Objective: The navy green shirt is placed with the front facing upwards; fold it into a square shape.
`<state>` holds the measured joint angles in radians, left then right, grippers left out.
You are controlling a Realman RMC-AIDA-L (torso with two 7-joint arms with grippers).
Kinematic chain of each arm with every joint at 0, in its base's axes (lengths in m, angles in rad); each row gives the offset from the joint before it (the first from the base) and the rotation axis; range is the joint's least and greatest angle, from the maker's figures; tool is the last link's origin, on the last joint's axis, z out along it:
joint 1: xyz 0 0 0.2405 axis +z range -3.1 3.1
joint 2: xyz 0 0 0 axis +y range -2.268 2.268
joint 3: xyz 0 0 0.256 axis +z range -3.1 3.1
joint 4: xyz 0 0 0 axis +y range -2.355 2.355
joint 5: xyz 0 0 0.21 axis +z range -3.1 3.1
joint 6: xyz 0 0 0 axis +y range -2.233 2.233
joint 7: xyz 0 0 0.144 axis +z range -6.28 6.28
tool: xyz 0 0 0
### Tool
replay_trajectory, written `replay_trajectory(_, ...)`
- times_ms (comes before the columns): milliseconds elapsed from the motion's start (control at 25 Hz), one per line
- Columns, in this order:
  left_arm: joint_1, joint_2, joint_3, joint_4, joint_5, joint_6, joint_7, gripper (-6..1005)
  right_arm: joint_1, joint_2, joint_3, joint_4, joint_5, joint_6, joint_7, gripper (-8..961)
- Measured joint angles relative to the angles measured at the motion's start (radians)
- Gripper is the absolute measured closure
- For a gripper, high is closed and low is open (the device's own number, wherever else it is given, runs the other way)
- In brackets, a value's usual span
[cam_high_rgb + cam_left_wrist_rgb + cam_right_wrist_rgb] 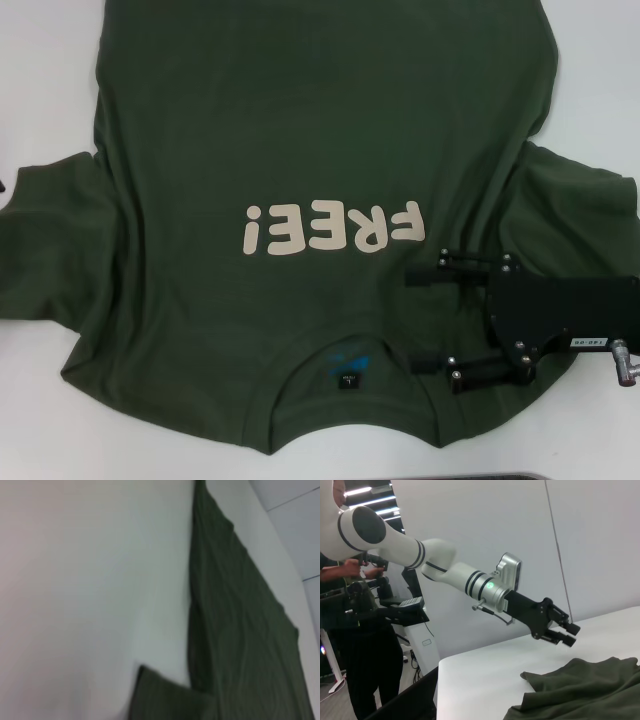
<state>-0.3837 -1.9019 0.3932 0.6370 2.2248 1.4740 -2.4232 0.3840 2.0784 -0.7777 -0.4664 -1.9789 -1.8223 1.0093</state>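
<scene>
From my remote station: the navy green shirt (310, 170) lies spread front-up on the white tabletop (40, 90), collar toward the robot, its cream "FREE!" lettering (333, 229) reading upside down in the head view and a small dark neck label (348, 379) showing inside the ribbed collar. Both short sleeves stretch out to the sides, each rumpled.

My right end effector (425, 318) hovers over the shirt's shoulder area on the robot's right, just beside the collar, its two black fingers pointing toward the collar and set wide apart, gripping nothing. Whether the fingertips touch the cloth I cannot tell.

The left end effector (566, 632) is out of the head view; the right wrist camera catches it on its white arm, raised above the tabletop and near a bunched sleeve edge, its dark fingers close together with nothing in them. The left wrist camera sees only bare tabletop and the shirt's long side edge (240, 630).

Behind the tabletop stand a plain pale wall (520, 525) and, to one side, a person in dark clothes (357, 645) holding a controller beside dark equipment.
</scene>
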Motion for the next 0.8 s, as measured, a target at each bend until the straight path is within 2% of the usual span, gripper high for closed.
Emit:
replay_trajectory(160,0.003,0.023,-0.002,0.008,0.028,0.015,-0.071,741,0.001,-0.002,0.0,0.0,0.0,0.0,0.0,31)
replay_trajectory(360,0.002,0.022,0.0,0.028,0.036,0.012,-0.103,472,0.001,-0.001,0.0,0.0,0.0,0.003,0.0,31)
replay_trajectory(440,-0.008,0.017,0.001,0.029,0.071,-0.011,-0.12,266,0.001,-0.001,0.0,0.0,0.0,0.003,0.0,31)
replay_trajectory(800,-0.027,-0.001,0.002,0.031,0.106,-0.052,-0.128,232,0.0,0.0,0.0,0.0,0.0,0.004,0.0,31)
